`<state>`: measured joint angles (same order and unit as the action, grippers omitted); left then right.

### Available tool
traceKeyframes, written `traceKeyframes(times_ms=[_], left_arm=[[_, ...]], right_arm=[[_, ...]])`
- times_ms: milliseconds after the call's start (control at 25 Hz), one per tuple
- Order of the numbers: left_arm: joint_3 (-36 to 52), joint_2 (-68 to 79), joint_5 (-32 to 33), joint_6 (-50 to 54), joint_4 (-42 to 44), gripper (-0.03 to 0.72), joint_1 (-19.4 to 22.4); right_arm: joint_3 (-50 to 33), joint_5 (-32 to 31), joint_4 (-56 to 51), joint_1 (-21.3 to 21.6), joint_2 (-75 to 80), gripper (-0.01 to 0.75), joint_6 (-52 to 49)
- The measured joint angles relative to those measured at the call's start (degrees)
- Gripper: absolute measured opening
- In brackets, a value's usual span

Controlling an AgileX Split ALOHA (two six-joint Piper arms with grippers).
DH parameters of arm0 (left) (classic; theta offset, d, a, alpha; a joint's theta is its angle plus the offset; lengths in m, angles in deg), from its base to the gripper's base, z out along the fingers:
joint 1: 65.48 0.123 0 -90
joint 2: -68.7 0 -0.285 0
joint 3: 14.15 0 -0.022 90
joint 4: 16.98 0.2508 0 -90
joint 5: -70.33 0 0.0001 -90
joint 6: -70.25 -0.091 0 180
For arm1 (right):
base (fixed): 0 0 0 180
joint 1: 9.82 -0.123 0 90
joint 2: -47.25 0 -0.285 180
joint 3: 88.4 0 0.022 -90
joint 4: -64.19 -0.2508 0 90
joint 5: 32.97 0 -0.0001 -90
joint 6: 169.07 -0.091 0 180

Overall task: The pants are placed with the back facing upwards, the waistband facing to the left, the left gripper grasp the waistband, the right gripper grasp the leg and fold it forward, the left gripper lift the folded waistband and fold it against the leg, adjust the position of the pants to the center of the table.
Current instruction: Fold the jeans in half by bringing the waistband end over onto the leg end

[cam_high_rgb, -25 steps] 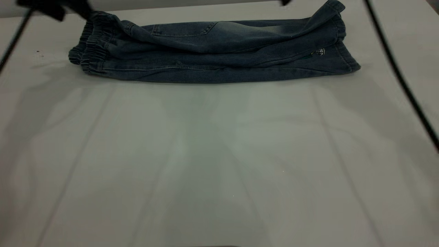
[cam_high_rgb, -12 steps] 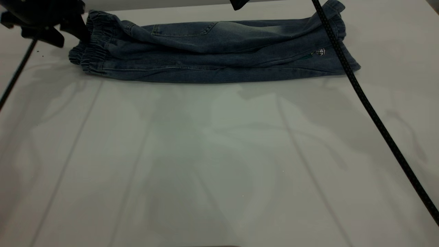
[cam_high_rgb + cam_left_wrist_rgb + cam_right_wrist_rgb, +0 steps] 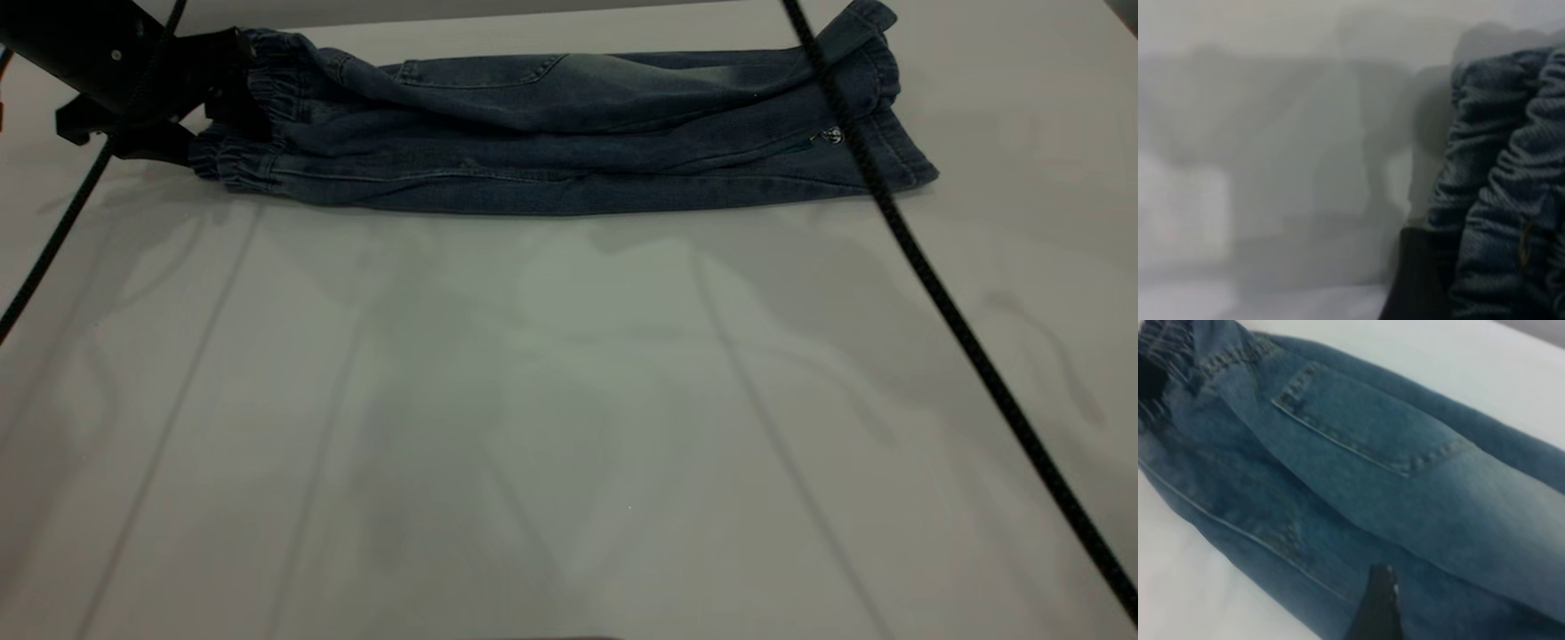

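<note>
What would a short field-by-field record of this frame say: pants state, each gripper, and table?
pants: folded lengthwise into a long strip, lying at the far side of the table, back pocket up
waistband: at the left end, bunched elastic
left gripper: at the waistband; grip state unclear
right gripper: above the pants, only a dark fingertip visible in its wrist view
cable: crosses the right end of the pants
table: white, near part bare

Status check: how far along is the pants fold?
First fold looks done: the pants lie doubled lengthwise, one leg over the other. In hand: the left end effector is at the waistband. Left: folding the waistband over to the hems and centring on the table.
</note>
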<state>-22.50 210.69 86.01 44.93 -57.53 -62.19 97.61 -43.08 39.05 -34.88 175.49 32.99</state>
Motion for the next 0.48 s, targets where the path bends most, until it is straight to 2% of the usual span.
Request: traceKeyframes(times_ms=[160,240,400,480], left_arm=[[-0.1,0.7,-0.4,-2.4,-1.3,0.437,0.0],[-0.2,0.8,-0.3,-3.2,-1.9,0.365,0.0],[-0.6,0.8,-0.1,-6.1,-2.4,0.127,0.0],[-0.6,0.7,0.3,-7.3,-2.5,0.098,0.0]], right_arm=[[0.0,4.1,-0.1,-2.2,3.1,0.579,0.2],[0.0,6.5,-0.2,-3.1,5.4,0.570,0.2],[0.0,12.7,-0.4,-3.9,9.6,0.544,0.2],[0.0,15.8,-0.5,-4.0,11.6,0.530,0.2]])
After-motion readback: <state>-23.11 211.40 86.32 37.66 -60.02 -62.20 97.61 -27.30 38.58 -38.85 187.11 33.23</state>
